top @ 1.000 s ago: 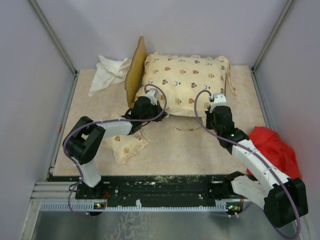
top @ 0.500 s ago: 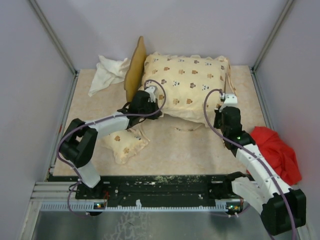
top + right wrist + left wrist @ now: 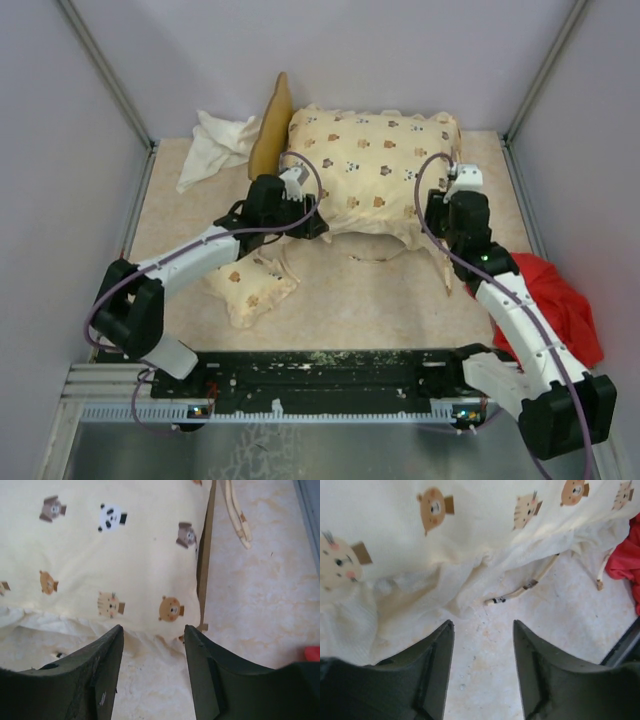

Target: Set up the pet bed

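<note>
The left tool point(image 3: 482, 627) and the right tool point(image 3: 152, 630) are being held with jaws apart, nothing clamped; the cream animal-print fabric cushion point(image 3: 100, 555) is being seen just ahead of both tools.

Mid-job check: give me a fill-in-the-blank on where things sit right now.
1. The small pillow lies on the ___ half of the table.
2. The cloth at the table's right edge is ___.
3. The left fingers and right fingers stand ___, gripping nothing.
Missing words: left; red; open.
</note>
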Controlling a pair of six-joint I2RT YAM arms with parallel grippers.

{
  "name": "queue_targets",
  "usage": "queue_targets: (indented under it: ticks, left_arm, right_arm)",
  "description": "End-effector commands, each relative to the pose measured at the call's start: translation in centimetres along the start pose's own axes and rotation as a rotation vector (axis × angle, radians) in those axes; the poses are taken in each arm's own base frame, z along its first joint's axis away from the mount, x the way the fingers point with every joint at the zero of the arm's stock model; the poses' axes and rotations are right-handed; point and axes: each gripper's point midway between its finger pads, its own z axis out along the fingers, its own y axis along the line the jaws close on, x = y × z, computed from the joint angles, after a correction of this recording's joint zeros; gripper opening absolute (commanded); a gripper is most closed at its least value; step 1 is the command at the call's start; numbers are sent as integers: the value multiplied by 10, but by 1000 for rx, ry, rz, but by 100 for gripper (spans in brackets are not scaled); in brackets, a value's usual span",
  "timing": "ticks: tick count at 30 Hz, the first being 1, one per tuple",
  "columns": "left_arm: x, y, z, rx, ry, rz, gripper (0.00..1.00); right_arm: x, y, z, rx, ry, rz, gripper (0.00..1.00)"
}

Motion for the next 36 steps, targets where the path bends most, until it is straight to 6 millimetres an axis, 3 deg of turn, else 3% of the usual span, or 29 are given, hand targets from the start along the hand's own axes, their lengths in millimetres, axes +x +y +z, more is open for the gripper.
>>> queue_targets:
  ticks: [1,2,5,8,12,18,22,25,36]
  left_arm:
    - [-45,4,-15,-94,-97,44,70]
    - [-53,8,-19,-135,-121,48,79]
    - [-70,25,-36,-243,-197,73,84]
    - [-84,39,-55,-321,-230,82,85]
    - [-99,43,-76,-348,-257,114,82]
    - [-91,70,-96,-433,-226,96,76]
    - [-90,84,-101,-438,-228,65,71]
    - [-91,93,-101,-451,-234,45,69]
    - [-99,100,-97,-402,-262,41,60]
  right_arm:
    - [-70,-18,6,65,-134,33,53]
    - [-77,-24,9,72,-136,56,53]
    - [-86,-39,23,108,-133,109,53]
    - [-89,-46,37,125,-119,126,53]
    - [-88,-49,61,138,-98,114,53]
    - [-72,-82,92,232,-31,182,41]
    - [-66,-89,107,207,-12,205,39]
    - [-60,-82,117,159,-8,234,39]
    - [-17,-70,158,82,108,287,39]
